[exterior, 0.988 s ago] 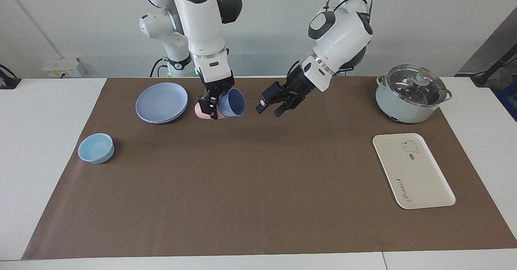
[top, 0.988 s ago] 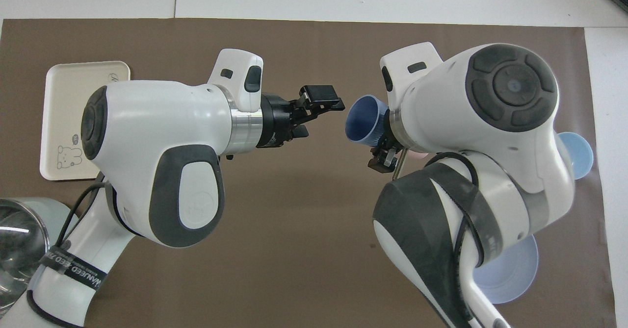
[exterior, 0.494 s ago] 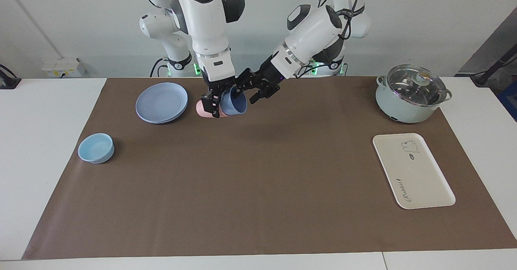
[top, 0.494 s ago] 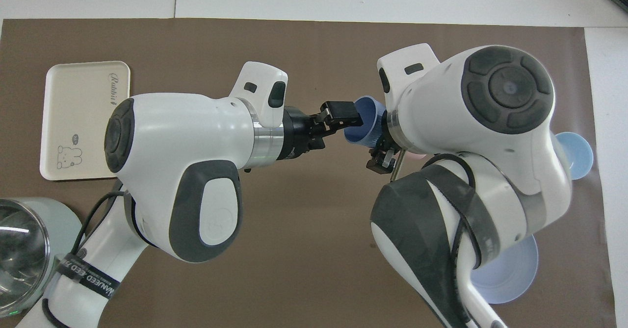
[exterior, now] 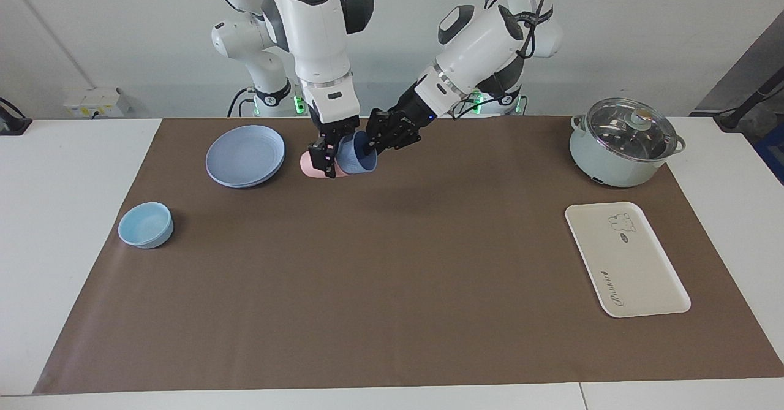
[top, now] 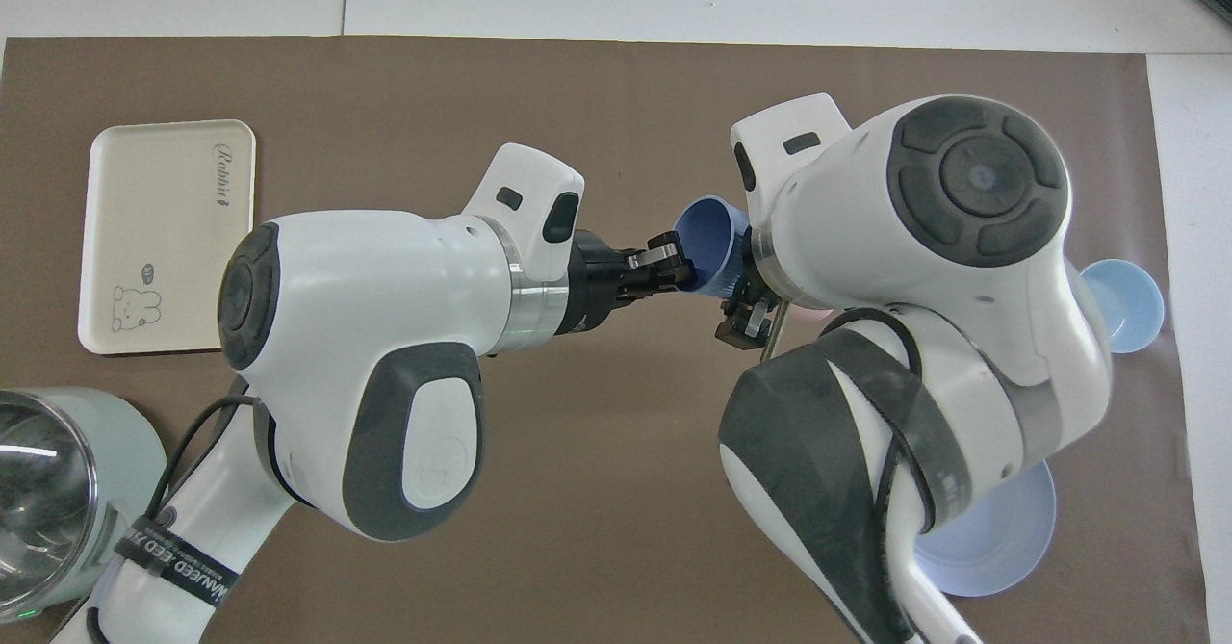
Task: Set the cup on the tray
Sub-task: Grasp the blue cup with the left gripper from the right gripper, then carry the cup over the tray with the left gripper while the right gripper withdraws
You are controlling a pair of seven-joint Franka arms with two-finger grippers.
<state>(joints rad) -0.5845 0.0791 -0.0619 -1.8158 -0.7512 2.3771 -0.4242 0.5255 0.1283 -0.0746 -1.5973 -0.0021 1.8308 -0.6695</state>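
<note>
The right jaws (exterior: 327, 155) are clenched on a pink cup with the small periwinkle-blue tapered plastic cup (exterior: 357, 155) nested in it, held up in the air and tipped on its side so that its open mouth faces the left arm's end of the table. The left jaws (exterior: 367, 142) have come in from that end and are closed on the blue cup's rim, one finger inside the mouth and the other outside the wall; in the overhead view the left jaws (top: 671, 264) meet the rim of the cup (top: 710, 247) directly. The left jaws thus grasp the blue cup and the right jaws the pink one around it, over the brown mat (exterior: 392, 287) near the robots' edge of it.

The pink cup between the right jaws is of like size (exterior: 308, 166) and mostly hidden. Toward the right arm's end from there lies a round, shallow blue-grey plastic plate (exterior: 245, 155), and farther from the robots than the plate sits a small light-blue bowl (exterior: 145, 224).

Well apart from the jaws, toward the left arm's end of the table, a pale green pot with a glass lid (exterior: 625, 142) stands, and the flat cream-white rectangular tray with rounded corners and a small bear drawing (exterior: 637, 269) lies farther from the robots than the pot, with nothing on it.
</note>
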